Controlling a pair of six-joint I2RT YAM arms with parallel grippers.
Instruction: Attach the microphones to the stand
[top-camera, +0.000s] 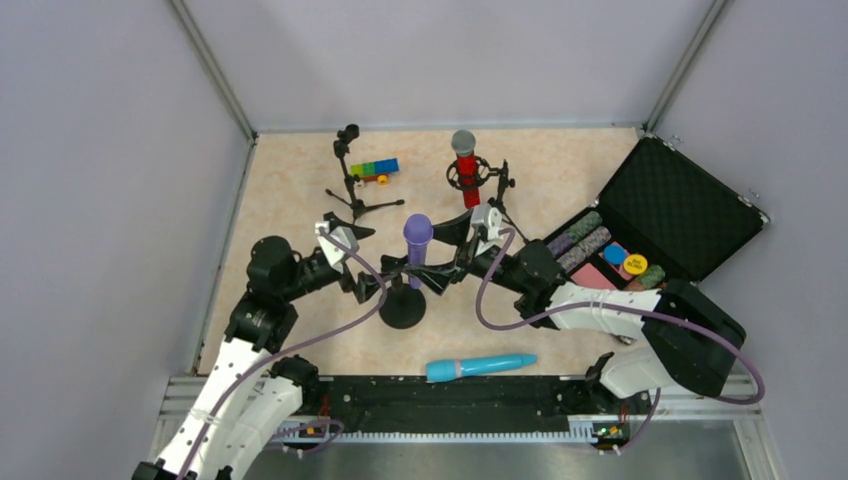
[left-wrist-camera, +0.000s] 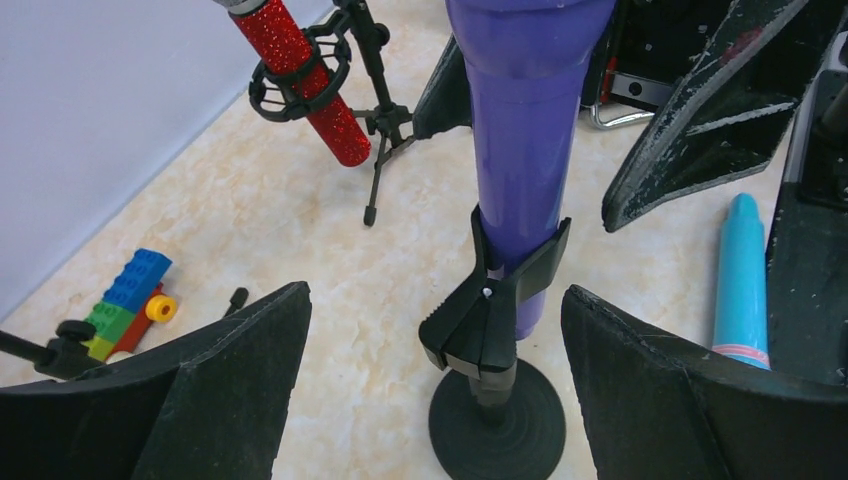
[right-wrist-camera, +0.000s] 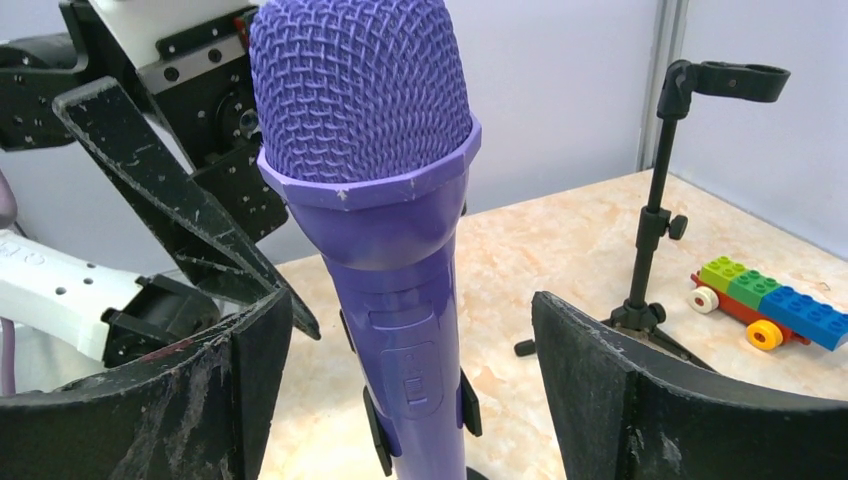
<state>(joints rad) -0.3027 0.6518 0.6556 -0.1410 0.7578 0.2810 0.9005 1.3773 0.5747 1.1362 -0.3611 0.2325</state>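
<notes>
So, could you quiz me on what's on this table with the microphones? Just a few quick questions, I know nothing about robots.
1. True or false: the red microphone lies flat on the table, and the light-blue microphone sits in a stand.
2. Which one stands between the open left gripper and right gripper? A red microphone; B purple microphone; C light-blue microphone.
3. How many stands hold no microphone?
Key: 1 false, the red one is mounted and the light-blue one lies flat; 2 B; 3 one, the tripod stand at the back left.
</notes>
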